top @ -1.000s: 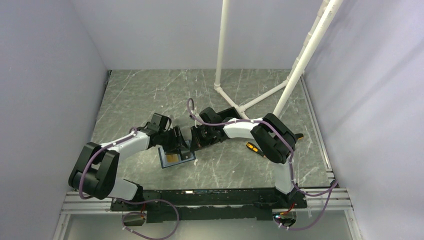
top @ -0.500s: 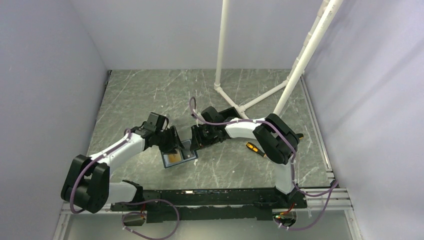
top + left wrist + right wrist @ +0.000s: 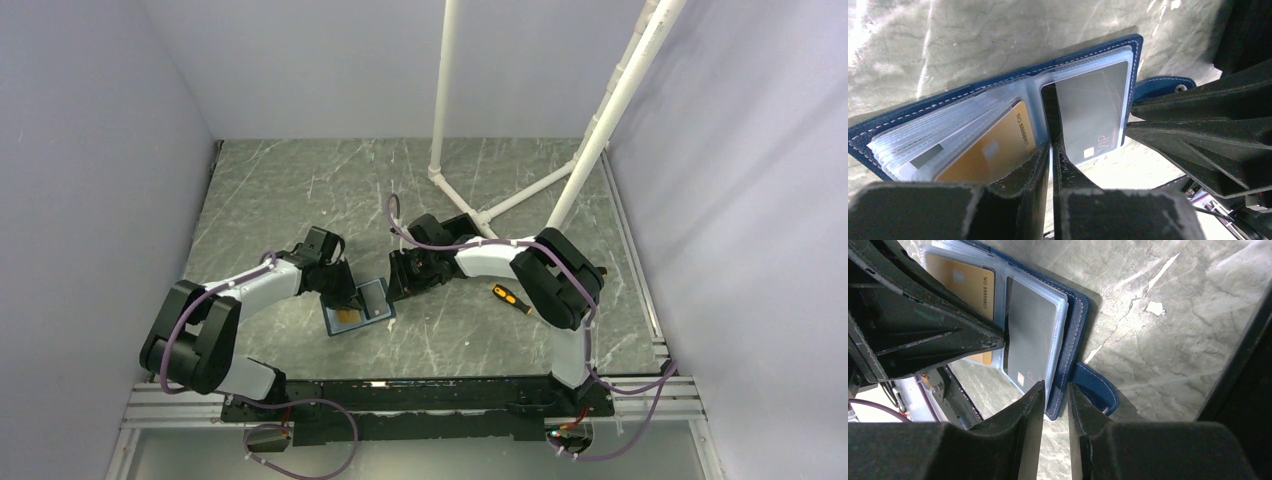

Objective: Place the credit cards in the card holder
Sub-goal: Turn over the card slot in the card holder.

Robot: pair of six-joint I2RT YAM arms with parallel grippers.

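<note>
1. The desk (image 3: pixel 300 190) carries the card holder (image 3: pixel 968 112), which lies open between the two arms.
2. The right claw (image 3: pixel 1055 395) rests at the holder's right edge with part-open jaws, beside the strap tab.
3. The left claw (image 3: pixel 1051 150), jaws almost together, has its tips at the centre fold; whether it nips a sleeve is unclear.
4. A gold credit card (image 3: pixel 993 150) sits in the left clear sleeve and a grey credit card (image 3: pixel 1093 110) in the right.
5. The left claw's finger hides the gold card's near corner.
</note>
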